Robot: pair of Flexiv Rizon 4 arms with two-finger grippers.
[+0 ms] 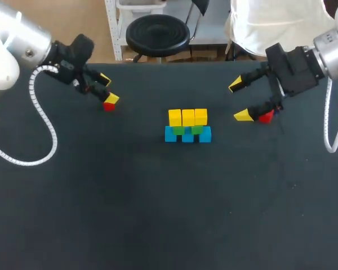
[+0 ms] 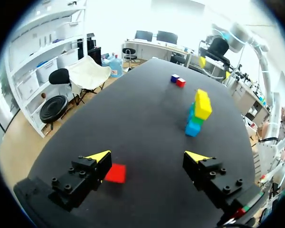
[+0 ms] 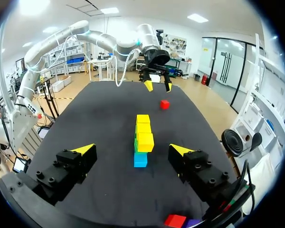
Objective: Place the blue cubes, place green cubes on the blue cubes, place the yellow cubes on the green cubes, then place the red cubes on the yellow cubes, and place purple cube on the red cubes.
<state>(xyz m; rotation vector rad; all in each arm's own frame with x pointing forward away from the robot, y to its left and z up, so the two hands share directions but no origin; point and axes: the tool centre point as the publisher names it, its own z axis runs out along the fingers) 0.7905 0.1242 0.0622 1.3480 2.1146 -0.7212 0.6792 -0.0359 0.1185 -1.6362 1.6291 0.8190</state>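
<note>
At the table's middle stands a block wall [image 1: 187, 126]: three blue cubes [image 1: 187, 136] below, green cubes [image 1: 179, 130] on them, three yellow cubes [image 1: 187, 117] on top; it also shows as the wall [image 2: 198, 111] and the wall [image 3: 142, 137]. My left gripper [image 1: 109, 89] is open over a red cube [image 1: 108, 106], which lies beside one finger as the red cube [image 2: 116, 173]. My right gripper [image 1: 239, 100] is open too, with a second red cube [image 1: 265, 117] just behind its nearer finger. A purple cube [image 3: 192, 222] lies next to that red cube [image 3: 175, 220].
The black table [image 1: 158, 214] stretches wide in front of the wall. Its back edge [image 1: 174, 63] runs close behind both grippers.
</note>
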